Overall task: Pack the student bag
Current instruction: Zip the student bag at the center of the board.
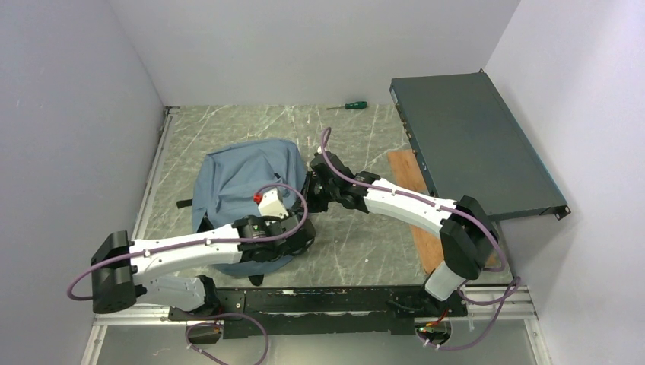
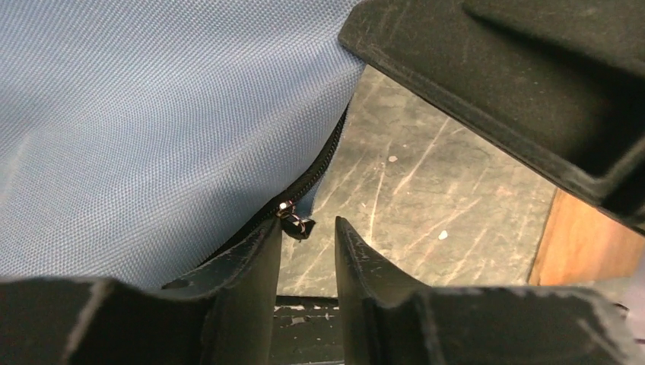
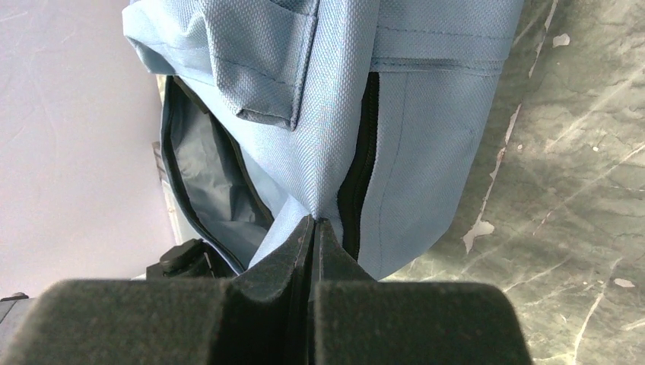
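Observation:
The grey-blue student bag [image 1: 239,179] lies left of the table's middle. My right gripper [image 1: 313,190] is at the bag's right edge. In the right wrist view it [image 3: 314,222] is shut on a fold of the bag's fabric [image 3: 335,114], next to a black zipper line [image 3: 366,144]; the dark lining [image 3: 201,179] shows through the opening. My left gripper [image 1: 302,237] is at the bag's near right corner. In the left wrist view it [image 2: 308,226] is narrowly open, and the metal zipper pull [image 2: 296,223] hangs at its left fingertip [image 2: 268,239], not clamped.
A flat dark grey metal box [image 1: 471,144] lies at the right, partly over a wooden board [image 1: 420,224]. A green-handled screwdriver [image 1: 348,106] lies at the back. A small red and white thing [image 1: 268,201] shows over the bag by the left wrist. Walls enclose three sides.

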